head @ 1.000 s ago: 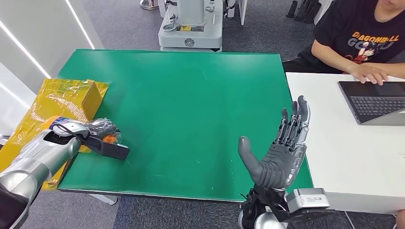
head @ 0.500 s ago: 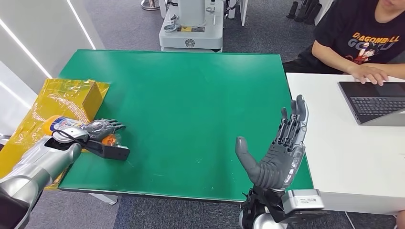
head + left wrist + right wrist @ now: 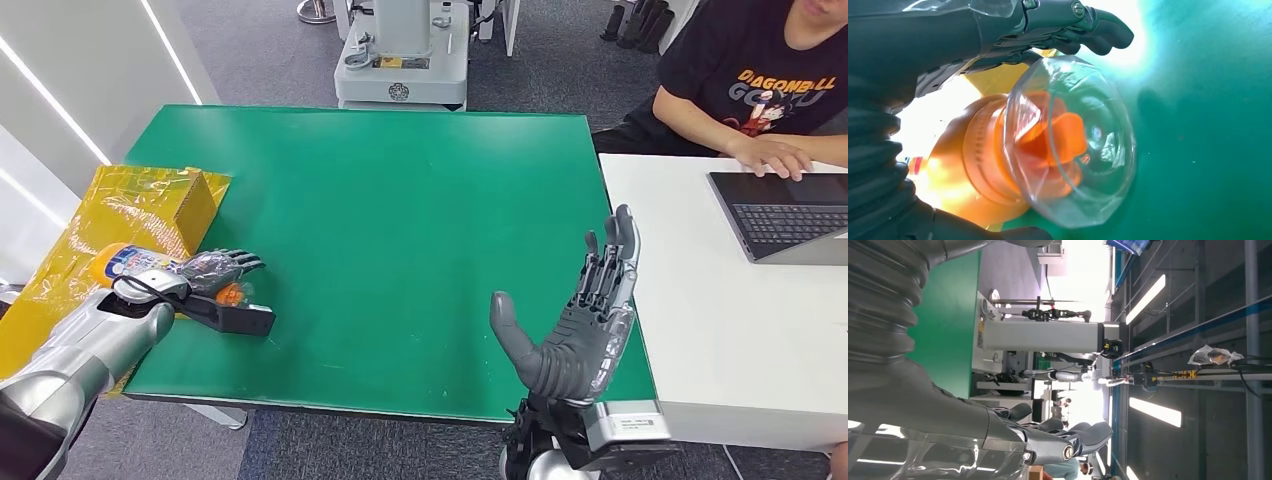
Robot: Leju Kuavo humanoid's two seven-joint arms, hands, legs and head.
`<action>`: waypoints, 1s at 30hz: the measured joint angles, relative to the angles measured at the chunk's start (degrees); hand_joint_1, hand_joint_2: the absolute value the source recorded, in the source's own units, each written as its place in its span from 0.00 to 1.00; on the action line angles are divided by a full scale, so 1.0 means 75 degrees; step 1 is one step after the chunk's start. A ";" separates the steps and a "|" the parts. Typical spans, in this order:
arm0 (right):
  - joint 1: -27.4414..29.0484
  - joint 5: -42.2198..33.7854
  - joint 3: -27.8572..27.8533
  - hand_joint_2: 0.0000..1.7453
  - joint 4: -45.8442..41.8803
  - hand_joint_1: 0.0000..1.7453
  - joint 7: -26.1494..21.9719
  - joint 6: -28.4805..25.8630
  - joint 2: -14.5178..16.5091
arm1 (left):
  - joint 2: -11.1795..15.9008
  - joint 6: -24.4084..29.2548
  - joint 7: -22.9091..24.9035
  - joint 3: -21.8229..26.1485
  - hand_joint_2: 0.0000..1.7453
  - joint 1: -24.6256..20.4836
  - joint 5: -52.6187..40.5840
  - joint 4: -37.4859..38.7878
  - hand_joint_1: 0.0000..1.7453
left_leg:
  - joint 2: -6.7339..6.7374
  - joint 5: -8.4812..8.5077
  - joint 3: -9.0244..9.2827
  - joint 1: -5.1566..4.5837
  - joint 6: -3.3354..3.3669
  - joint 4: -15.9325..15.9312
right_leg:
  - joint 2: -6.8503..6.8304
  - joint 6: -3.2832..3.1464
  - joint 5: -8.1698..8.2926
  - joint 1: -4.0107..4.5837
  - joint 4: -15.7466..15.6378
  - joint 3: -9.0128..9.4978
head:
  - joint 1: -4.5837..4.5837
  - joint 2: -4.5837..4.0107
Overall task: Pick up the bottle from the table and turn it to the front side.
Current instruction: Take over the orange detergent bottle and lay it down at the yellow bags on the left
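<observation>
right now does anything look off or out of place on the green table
Nothing spilled or damaged. The bottle lies on its side at the table's left edge, partly over the yellow bag, with the left robot hand open beside its clear-capped end. The right robot hand is raised, open and empty.

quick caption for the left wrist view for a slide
Left hand open beside the orange bottle, clear cap toward the camera, above the green table.

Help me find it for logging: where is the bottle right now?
In the head view the bottle lies at the green table's near-left corner, next to the open left robot hand, beside the yellow box.
</observation>
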 joint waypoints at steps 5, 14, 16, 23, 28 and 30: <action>0.0052 -0.0073 0.0000 1.00 0.0005 0.00 -0.0014 0.0000 0.0000 | 0.0074 0.0232 -0.0137 0.0226 1.00 0.0075 -0.0020 -0.0001 0.00 | 0.0002 0.0000 0.0001 0.0000 -0.0001 0.0000 | 0.0003 0.0000 0.0000 0.0000 0.0001 -0.0003 | 0.0000 0.0000; 0.0156 -0.0163 -0.0003 1.00 0.0005 0.00 -0.0152 -0.0009 -0.0017 | 0.0488 0.0843 -0.0736 0.0698 1.00 0.0229 -0.0041 -0.0660 0.00 | 0.0005 0.0000 -0.0012 0.0003 -0.0001 0.0001 | 0.0010 0.0000 0.0000 0.0001 0.0000 -0.0024 | 0.0000 0.0000; 0.0162 -0.0163 -0.0003 1.00 0.0005 0.00 -0.0163 -0.0009 -0.0018 | 0.0505 0.0832 -0.0746 0.0712 1.00 0.0227 -0.0039 -0.0696 0.00 | 0.0005 0.0000 -0.0012 0.0003 -0.0001 0.0001 | 0.0010 0.0000 0.0000 0.0001 0.0000 -0.0025 | 0.0000 0.0000; 0.0292 -0.0044 -0.0041 1.00 -0.0067 0.00 -0.0164 -0.0009 -0.0035 | 0.0775 0.0322 -0.0971 0.1099 1.00 -0.0047 0.0241 -0.1752 0.00 | 0.0015 0.0000 -0.0019 0.0002 -0.0001 0.0001 | 0.0015 -0.0004 0.0003 0.0001 0.0000 -0.0030 | 0.0000 0.0000; 0.0374 -0.0013 -0.0101 1.00 -0.0144 0.00 -0.0151 -0.0009 -0.0035 | 0.0985 0.0193 -0.1017 0.1158 1.00 -0.0192 0.0393 -0.2232 0.00 | 0.0014 0.0000 -0.0019 0.0002 -0.0002 0.0001 | 0.0016 -0.0005 0.0003 0.0001 0.0000 -0.0032 | 0.0001 0.0000; 0.0408 0.0000 -0.0128 1.00 -0.0179 0.00 -0.0152 -0.0009 -0.0035 | 0.1031 0.0233 -0.1042 0.1230 1.00 -0.0162 0.0590 -0.2407 0.00 | 0.0015 0.0000 -0.0020 0.0003 -0.0002 0.0001 | 0.0016 -0.0005 0.0003 0.0001 0.0000 -0.0033 | 0.0001 0.0000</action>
